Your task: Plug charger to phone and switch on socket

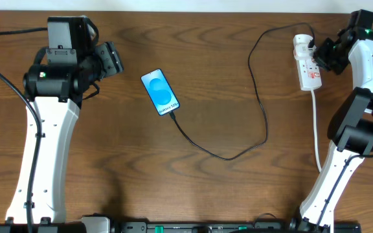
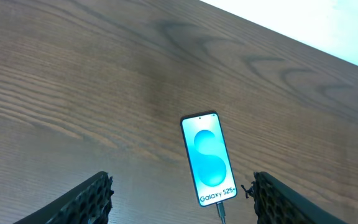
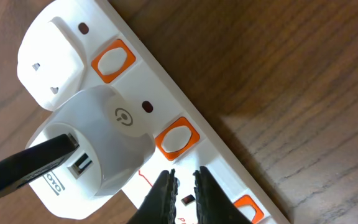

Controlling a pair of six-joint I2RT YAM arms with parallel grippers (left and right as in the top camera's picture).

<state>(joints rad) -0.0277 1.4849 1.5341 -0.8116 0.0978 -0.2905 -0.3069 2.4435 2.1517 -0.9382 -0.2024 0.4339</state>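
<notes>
The phone [image 1: 160,92] lies flat on the wooden table with its blue screen lit, and it also shows in the left wrist view [image 2: 207,158]. The charger's black cable [image 1: 264,116] runs from the phone's lower end [image 2: 220,211] in a loop to the socket [image 1: 306,65]. On the socket [image 3: 229,162], a white adapter [image 3: 92,143] holds the cable's black plug [image 3: 23,171]. My right gripper [image 3: 184,186] hovers over the strip just below a white switch framed in orange [image 3: 177,138], fingers nearly together with nothing between them. My left gripper [image 2: 182,202] is open, above the table near the phone's upper end.
A second white plug [image 3: 45,56] sits at the strip's end beside another switch [image 3: 113,60]. The strip's white cord [image 1: 316,129] runs toward the table's front past the right arm's base [image 1: 332,188]. The left arm [image 1: 50,129] fills the table's left side.
</notes>
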